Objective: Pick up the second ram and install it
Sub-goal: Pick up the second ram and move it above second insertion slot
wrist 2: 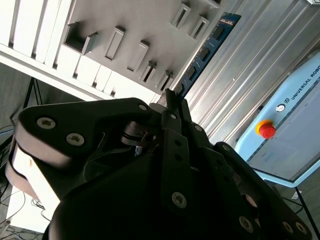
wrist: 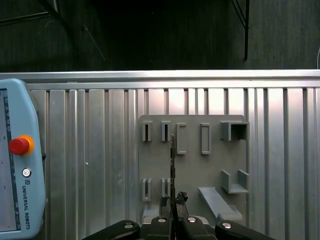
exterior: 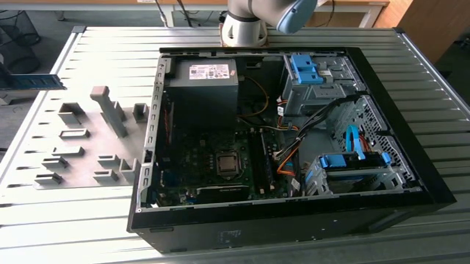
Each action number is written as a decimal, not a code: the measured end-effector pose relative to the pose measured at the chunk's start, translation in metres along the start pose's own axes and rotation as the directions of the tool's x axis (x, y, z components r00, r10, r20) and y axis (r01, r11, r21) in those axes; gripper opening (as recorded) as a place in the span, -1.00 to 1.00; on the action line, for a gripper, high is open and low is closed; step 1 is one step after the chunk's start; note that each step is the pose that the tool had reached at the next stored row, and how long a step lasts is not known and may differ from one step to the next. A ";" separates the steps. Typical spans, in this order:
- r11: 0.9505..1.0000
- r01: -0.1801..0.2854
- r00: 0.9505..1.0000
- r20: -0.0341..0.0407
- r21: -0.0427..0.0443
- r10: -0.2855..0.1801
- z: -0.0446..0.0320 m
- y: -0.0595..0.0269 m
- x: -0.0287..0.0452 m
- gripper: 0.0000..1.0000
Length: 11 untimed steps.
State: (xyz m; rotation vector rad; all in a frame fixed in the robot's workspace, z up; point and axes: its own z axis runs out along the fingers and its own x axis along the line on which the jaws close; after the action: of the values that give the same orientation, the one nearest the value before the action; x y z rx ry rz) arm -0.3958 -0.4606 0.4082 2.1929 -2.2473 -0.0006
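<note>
1. The dark gripper (wrist 2: pixel 172 97) fills the near part of the second wrist view. Its 2 fingers (wrist 2: pixel 172 120) are drawn together and pinch 1 end of the second ram (wrist 2: pixel 205 50).
2. The second ram is a thin blue-green stick with small dark chips. It runs straight out from the fingertips.
3. In the first wrist view the gripper (wrist: pixel 172 202) holds the second ram (wrist: pixel 172 165) edge-on. It shows there as a narrow line in front of the grey holder plate (wrist: pixel 195 170).
4. The holder plate (wrist 2: pixel 150 30) carries rows of small slotted blocks and lies flat on the ribbed metal table (wrist: pixel 100 150).
5. A pale blue pendant (wrist: pixel 15 200) with a red button (wrist: pixel 19 145) rests beside the plate.
6. In the exterior view the second ram (exterior: pixel 33 82) juts in level at the exterior view's left edge. It sits past the holder plate (exterior: pixel 81 159) and well apart from the open computer case (exterior: pixel 151 137).
7. Inside the case sit the motherboard (exterior: pixel 220 159), a power supply (exterior: pixel 206 82) and 2 blue drive brackets (exterior: pixel 309 69).
8. The arm (exterior: pixel 246 22) rises behind the case, at the far edge of the table (exterior: pixel 110 49).
</note>
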 end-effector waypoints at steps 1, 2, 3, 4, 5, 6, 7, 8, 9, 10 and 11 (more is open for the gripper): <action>1.000 0.000 1.000 0.000 0.000 0.000 0.0000 -0.0004 0.0000 -0.73; 1.000 0.000 1.000 0.000 0.000 0.000 0.0000 -0.0009 0.0000 -0.73; 1.000 0.000 1.000 0.000 0.000 0.000 0.0000 -0.0015 0.0000 -0.73; 1.000 0.000 1.000 0.000 0.000 0.000 0.0000 -0.0021 0.0000 -0.73; 1.000 0.000 1.000 0.000 0.000 0.000 0.0000 -0.0026 0.0000 -0.73; 1.000 0.000 1.000 0.000 0.000 0.000 0.0000 -0.0032 -0.0001 -0.73; 1.000 0.000 1.000 0.000 0.000 0.000 -0.0001 -0.0038 -0.0001 -0.73; 1.000 0.000 1.000 0.000 0.000 0.000 0.0000 -0.0043 -0.0001 -0.73; 1.000 0.000 1.000 0.000 0.000 0.000 0.0000 -0.0051 -0.0001 -0.73; 1.000 0.000 1.000 0.000 0.000 0.000 0.0000 -0.0058 -0.0001 -0.73; 1.000 0.000 1.000 0.000 0.000 0.000 0.0000 -0.0065 -0.0001 -0.73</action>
State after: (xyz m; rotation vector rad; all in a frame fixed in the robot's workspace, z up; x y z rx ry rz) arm -0.3893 -0.4606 0.4083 2.1929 -2.2472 -0.0006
